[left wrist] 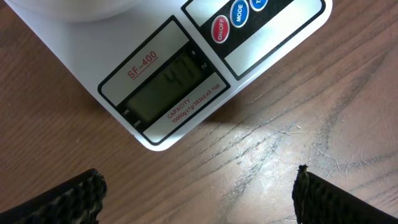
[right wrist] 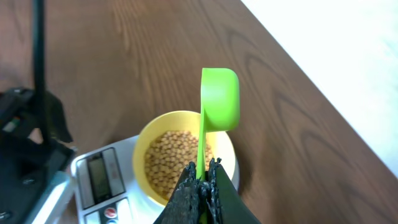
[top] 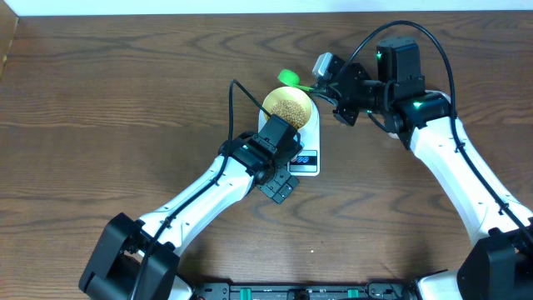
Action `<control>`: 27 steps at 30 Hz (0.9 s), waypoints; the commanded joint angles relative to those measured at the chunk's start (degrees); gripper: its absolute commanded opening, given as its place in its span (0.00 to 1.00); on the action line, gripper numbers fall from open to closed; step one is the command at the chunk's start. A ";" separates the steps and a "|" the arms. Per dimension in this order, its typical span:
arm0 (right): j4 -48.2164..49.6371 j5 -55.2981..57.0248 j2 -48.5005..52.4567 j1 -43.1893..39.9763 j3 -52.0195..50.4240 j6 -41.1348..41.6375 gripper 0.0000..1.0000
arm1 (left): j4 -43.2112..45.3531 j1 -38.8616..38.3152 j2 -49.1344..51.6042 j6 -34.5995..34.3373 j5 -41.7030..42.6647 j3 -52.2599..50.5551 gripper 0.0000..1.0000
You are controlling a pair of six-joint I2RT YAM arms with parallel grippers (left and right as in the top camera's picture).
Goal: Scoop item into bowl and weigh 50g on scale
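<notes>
This looks like a robotics lab workbench. A white-and-black left arm and right arm stand at the edge of a wood-grain table, beside a black equipment rail. A plain white wall runs behind.

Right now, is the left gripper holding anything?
No: the left gripper stands wide open over the table beside the scale, nothing between its fingers.

Even bright light; soft shadows; table sheen; overexposed white edge.
</notes>
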 commanded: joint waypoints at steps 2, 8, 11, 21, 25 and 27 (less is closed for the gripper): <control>1.75 4.61 -0.20 0.24 1.07 4.70 0.01 | 0.04 0.20 0.11 0.11 -1.14 -0.52 0.98; 3.52 6.03 -0.20 -1.42 1.07 10.43 0.01 | 0.04 0.20 0.11 0.11 -1.14 -0.52 0.98; 4.79 6.99 -0.20 -2.56 1.07 14.23 0.01 | 0.04 0.20 0.11 0.11 -1.14 -0.52 0.98; 6.49 17.70 -0.20 -7.98 1.07 27.08 0.01 | 0.04 0.20 0.11 0.11 -1.14 -0.52 0.98; 6.49 18.25 -0.20 -10.23 1.07 30.71 0.01 | 0.04 0.20 0.11 0.13 -1.16 -0.52 0.98; 6.43 18.23 -0.20 -11.39 1.07 32.46 0.01 | 0.04 0.22 0.11 0.13 -1.16 -0.52 0.98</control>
